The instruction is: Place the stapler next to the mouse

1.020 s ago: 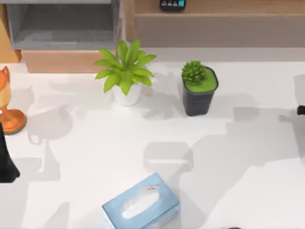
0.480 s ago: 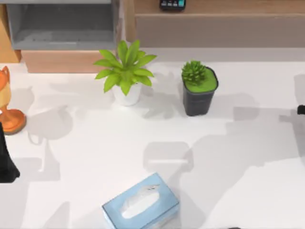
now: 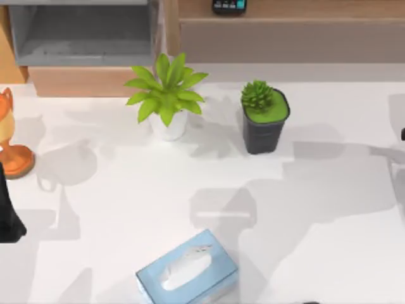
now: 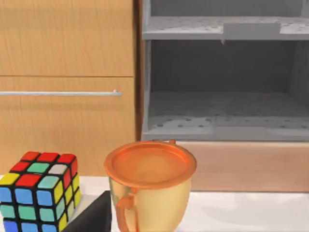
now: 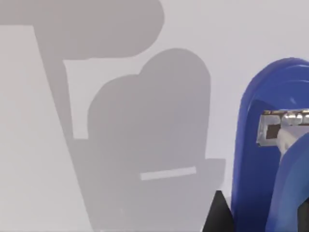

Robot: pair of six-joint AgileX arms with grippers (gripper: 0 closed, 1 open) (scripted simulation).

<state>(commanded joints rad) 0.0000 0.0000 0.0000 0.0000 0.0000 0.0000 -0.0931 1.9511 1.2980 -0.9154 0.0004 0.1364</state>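
The stapler point(image 5: 270, 154) is a bright-blue bar seen very close in the right wrist view, above the white table with its metal staple channel showing. A dark fingertip point(image 5: 219, 213) of my right gripper pokes in beside it; whether the fingers hold the stapler I cannot tell. In the top view a dark sliver of my right arm point(image 3: 402, 134) shows at the table's right edge. My left arm point(image 3: 7, 215) stays parked at the left edge. The mouse is out of view.
A pale-blue tissue box point(image 3: 186, 269) lies at the front middle. A leafy plant point(image 3: 166, 95) and a succulent in a dark pot point(image 3: 264, 117) stand mid-table. An orange cup point(image 4: 149, 188) and a colour cube point(image 4: 38, 191) sit before a grey shelf point(image 3: 82, 31).
My right arm has slid further off the right edge of the top view, and its shadow on the table has shifted and widened. The left arm has not moved.
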